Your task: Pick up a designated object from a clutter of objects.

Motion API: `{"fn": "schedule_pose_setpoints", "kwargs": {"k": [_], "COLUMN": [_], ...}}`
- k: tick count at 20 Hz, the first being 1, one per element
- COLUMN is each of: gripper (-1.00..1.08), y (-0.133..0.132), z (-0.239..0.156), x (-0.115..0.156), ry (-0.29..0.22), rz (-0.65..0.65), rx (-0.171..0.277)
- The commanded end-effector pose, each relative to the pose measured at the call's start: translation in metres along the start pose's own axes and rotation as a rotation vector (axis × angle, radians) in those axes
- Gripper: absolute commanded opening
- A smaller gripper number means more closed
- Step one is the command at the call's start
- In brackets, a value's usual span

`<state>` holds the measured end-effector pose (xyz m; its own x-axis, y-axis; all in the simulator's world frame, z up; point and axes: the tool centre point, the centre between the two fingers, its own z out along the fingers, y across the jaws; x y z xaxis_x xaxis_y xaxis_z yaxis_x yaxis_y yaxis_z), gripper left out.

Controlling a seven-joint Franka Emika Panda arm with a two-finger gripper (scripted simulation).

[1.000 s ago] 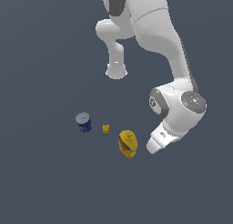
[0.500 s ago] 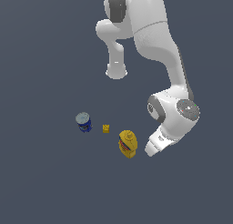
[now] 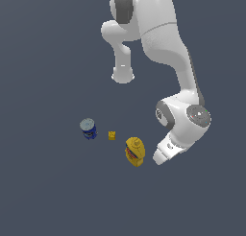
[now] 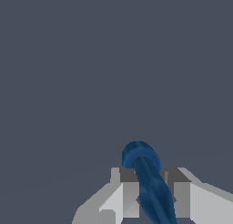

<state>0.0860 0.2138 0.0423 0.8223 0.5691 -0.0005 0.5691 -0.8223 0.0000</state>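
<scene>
In the wrist view the tiny blue piece [image 4: 141,157], with a round base and a narrow stem, lies between my gripper [image 4: 154,175]. The grey fingers [image 4: 130,191] press its stem from both sides. In the exterior view my gripper [image 3: 160,158] is low over the floor, just to the exterior view's right of the yellow mustard bottle [image 3: 135,151]. The hand hides the blue piece there. The tiny yellow cube [image 3: 112,135] and the blue can with a grey top [image 3: 88,129] stand further to the exterior view's left.
The arm's white base [image 3: 123,76] stands behind the objects. The mustard bottle is close beside the hand. Plain dark grey floor lies all around.
The hand has moved slightly down and toward the exterior view's left, closer to the floor beside the mustard bottle. The can, cube and bottle have not moved.
</scene>
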Motion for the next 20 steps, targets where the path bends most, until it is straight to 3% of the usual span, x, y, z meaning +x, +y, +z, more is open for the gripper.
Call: {"fn": "schedule_pose_setpoints", "kwargs": {"k": [1, 11, 20], "gripper": [-1.00, -1.00, -1.00], "y": [0.000, 0.010, 0.034], "z": [0.000, -0.032, -0.111], "x": [0.000, -0.010, -0.034], "ry": [0.000, 0.000, 0.000], "rz": [0.000, 0.000, -0.001], "rx": [0.000, 0.000, -0.001]}}
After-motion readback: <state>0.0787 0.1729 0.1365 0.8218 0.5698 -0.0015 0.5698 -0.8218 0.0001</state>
